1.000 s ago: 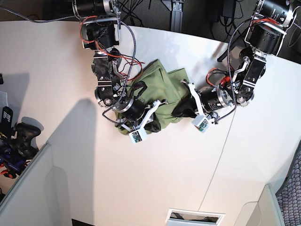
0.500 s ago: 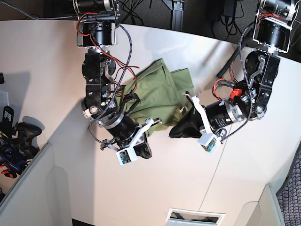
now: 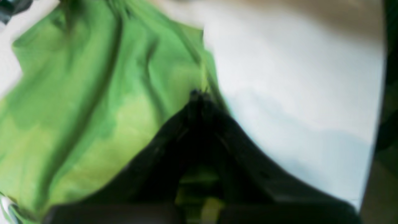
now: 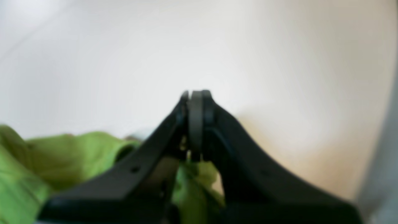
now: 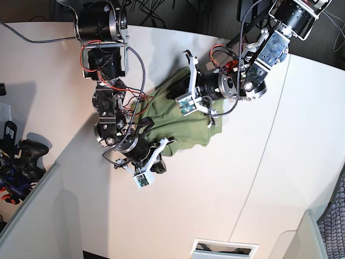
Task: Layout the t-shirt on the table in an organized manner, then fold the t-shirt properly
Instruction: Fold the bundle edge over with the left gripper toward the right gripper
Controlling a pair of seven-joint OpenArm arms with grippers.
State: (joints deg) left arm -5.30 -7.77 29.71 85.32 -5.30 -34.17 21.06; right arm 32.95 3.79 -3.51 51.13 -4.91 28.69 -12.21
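my left gripper [image 3: 199,93] is pinched closed above the t-shirt [image 3: 93,109]; in the left wrist view the black fingers meet at a point with green cloth beyond the tips and more green showing between them lower down. the shirt fills the left side of that view, creased and blurry, and the white table [image 3: 295,93] is on the right.

my right gripper [image 4: 196,93] is also closed, fingers pressed together at the tips with no gap. green cloth sits between and under the fingers lower down and bunches off to the lower left; it looks closed on nothing, and the tip itself shows no cloth.

in the base view the t-shirt [image 5: 178,116] lies as a wrinkled olive heap near the middle of the table [image 5: 226,189], between my two arms. my left gripper [image 5: 211,116] is at its upper right part, my right gripper [image 5: 161,156] at its lower left edge. a dark seam [image 5: 267,145] crosses the table right of the shirt.
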